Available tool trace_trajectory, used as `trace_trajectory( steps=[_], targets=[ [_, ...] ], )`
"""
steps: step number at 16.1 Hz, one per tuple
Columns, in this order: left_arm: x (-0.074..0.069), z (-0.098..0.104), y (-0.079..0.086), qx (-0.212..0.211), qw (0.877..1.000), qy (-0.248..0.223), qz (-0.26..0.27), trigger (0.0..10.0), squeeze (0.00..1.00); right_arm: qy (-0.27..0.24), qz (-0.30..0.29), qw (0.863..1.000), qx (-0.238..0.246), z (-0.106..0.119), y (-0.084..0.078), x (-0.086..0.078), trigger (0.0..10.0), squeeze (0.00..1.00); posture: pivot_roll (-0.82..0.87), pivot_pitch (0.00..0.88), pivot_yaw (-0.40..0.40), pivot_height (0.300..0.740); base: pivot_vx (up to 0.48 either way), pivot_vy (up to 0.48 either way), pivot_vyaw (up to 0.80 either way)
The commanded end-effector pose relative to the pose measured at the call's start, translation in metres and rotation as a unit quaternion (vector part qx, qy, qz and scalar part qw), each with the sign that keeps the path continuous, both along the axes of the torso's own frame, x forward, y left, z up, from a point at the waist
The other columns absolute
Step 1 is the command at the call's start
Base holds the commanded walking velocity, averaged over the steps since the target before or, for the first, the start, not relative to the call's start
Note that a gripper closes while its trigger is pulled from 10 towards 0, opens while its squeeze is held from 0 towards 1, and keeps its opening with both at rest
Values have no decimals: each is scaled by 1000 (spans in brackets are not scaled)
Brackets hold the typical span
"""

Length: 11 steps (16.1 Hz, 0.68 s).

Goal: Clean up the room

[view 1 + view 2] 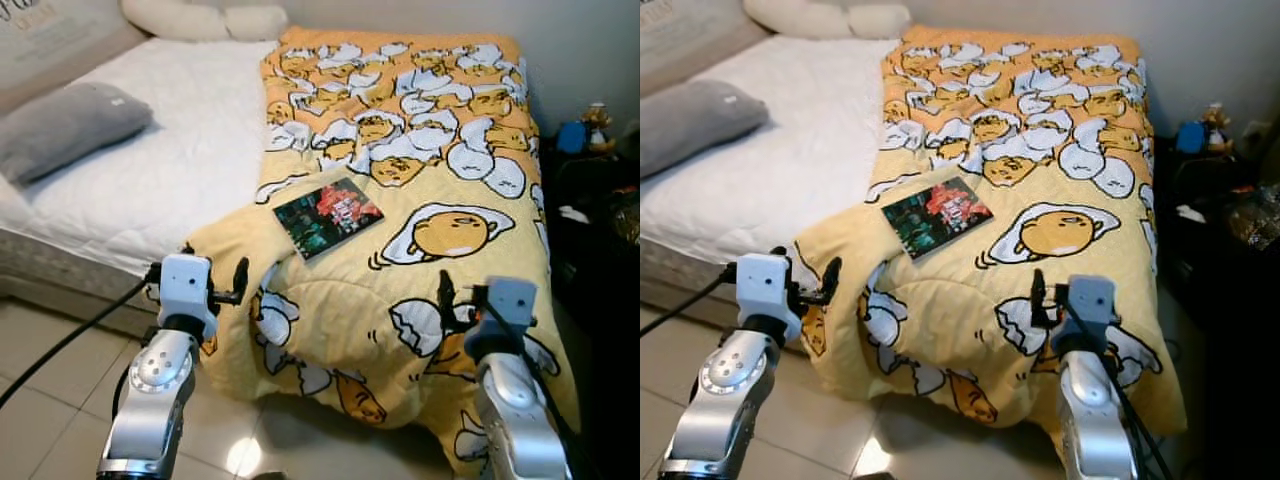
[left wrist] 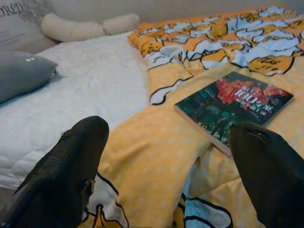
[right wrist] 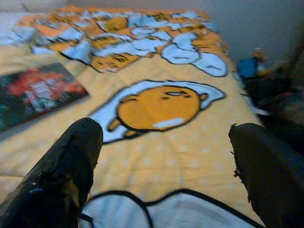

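The left gripper [image 2: 166, 166] hovers over the foot edge of the bed [image 1: 190, 150], fingers spread wide and empty, at the yellow egg-print blanket's [image 1: 440, 150] folded-back corner. The right gripper [image 3: 161, 166], equally wide open and holding nothing, hangs above the blanket nearer the bed's right edge. A book [image 1: 328, 216] lies flat on the blanket between them, further up the bed. A grey pillow [image 1: 65, 125] rests on the white mattress near the left edge
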State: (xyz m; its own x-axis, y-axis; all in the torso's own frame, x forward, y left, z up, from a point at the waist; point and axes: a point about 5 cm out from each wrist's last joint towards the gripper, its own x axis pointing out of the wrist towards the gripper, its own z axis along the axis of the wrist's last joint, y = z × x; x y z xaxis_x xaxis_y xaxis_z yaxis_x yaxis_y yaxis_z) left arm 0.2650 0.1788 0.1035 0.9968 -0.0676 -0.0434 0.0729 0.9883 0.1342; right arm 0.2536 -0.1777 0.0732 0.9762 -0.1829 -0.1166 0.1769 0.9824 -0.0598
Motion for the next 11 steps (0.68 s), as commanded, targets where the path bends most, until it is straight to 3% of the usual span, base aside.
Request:
trace_trajectory(
  steps=[1, 7, 11],
  targets=[
    [-2, 2, 6, 12, 1000, 1, 12, 10000, 0, 21, 9, 1000, 7, -4, 5, 2, 10000, 1000, 31, 26, 64, 740, 0, 356, 0],
    [-12, -1, 2, 19, 1000, 14, 14, 10000, 0, 8, 47, 997, 68, 2, 9, 9, 10000, 1000, 57, 72, 23, 740, 0, 338, 0],
    [-9, 3, -10, 11, 1000, 7, 2, 10000, 0, -16, 57, 997, 47, 12, 4, 11, 10000, 1000, 48, 53, 22, 740, 0, 60, 0]
  ],
)
